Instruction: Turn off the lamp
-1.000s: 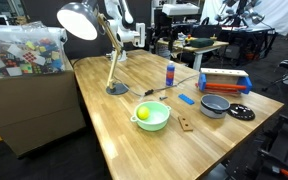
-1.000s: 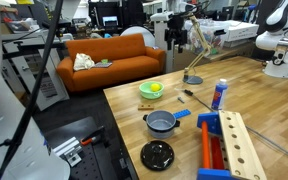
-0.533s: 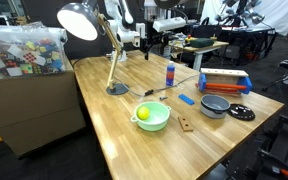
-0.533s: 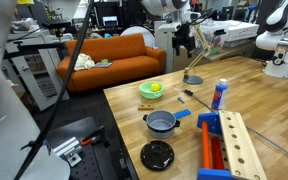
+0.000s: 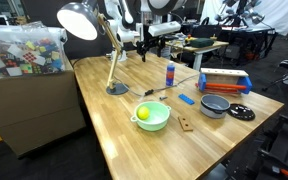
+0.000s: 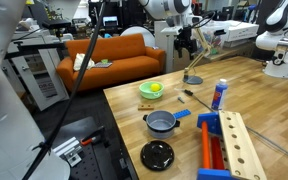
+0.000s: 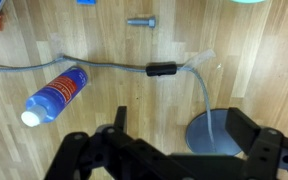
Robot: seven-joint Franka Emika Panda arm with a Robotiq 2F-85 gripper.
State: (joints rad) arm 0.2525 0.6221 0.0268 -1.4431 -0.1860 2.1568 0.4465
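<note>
The lamp has a silver-grey dome shade [image 5: 79, 20], a slanted light wooden arm [image 5: 112, 58] and a round dark grey base [image 5: 117, 89]. It stands at the far end of the wooden table [image 5: 134, 140]. Its base also shows in an exterior view [image 6: 192, 79] and in the wrist view [image 7: 219, 137]. A grey cord with a black inline switch [image 7: 161, 70] runs from the base. My gripper [image 5: 142, 47] hangs open and empty above the table beside the lamp arm, also seen in an exterior view [image 6: 187, 42]. In the wrist view its fingers [image 7: 176, 130] frame the base's edge.
A blue-labelled bottle [image 5: 170, 72] [image 7: 54, 97] lies or stands near the cord. A green bowl with a yellow ball [image 5: 152, 116], a grey pot [image 5: 215, 105], a black lid [image 5: 241, 112] and a red, blue and wooden box [image 5: 224, 81] are on the table. An orange couch [image 6: 109, 60] is behind.
My arm has moved a little sideways and down over the table, closer to the lamp's arm. The lamp and the other things have not moved.
</note>
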